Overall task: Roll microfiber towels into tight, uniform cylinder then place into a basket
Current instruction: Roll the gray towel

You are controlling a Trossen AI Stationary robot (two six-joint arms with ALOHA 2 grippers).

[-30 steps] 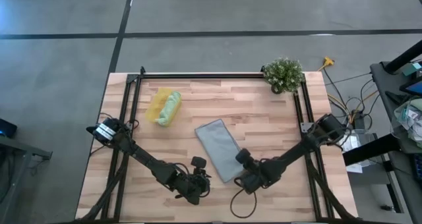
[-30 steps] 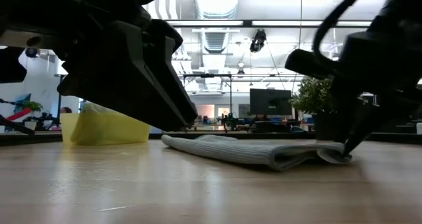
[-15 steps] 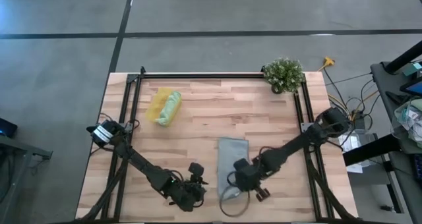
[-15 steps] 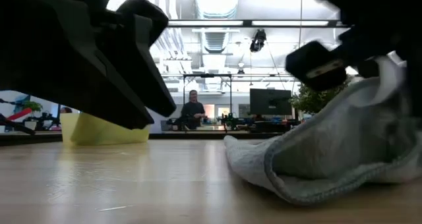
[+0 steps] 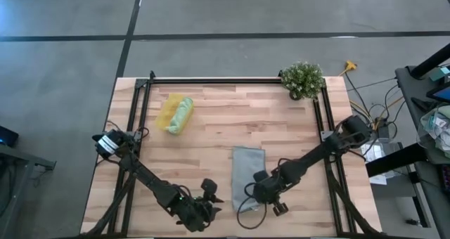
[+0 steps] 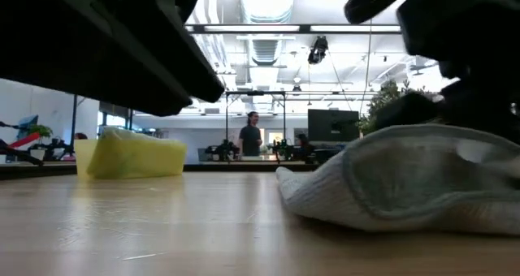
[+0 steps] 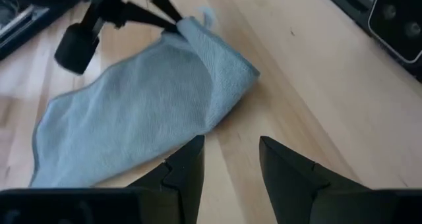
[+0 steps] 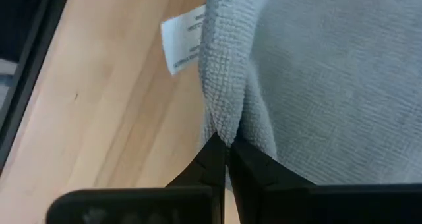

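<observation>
On the left half of the wooden table, toward its far edge, sits the translucent yellow basket. A rolled light green microfiber towel lies inside it along its right side, filling that half, while the basket's left half shows only yellow plastic. In the low view the basket stands far back on the left with the green roll bulging above its rim.

Near the front edge, left of centre, the left gripper hovers low over bare wood with its two fingers apart and nothing between them; its wrist view shows the fingers spread, the tabletop showing in the gap.

Just to the right lies the grey-blue microfiber towel, folded into a narrow strip running from mid-table toward the front edge, well apart from the basket. Seen from the left wrist view, the towel has one corner drawn up off the wood.

The right gripper is at the towel's near end, its fingers pressed together on a pinched ridge of the cloth (a small white tag sticks out beside the fold). In the low view the towel bulks up close on the right.

At the far right corner stands a leafy potted plant.
</observation>
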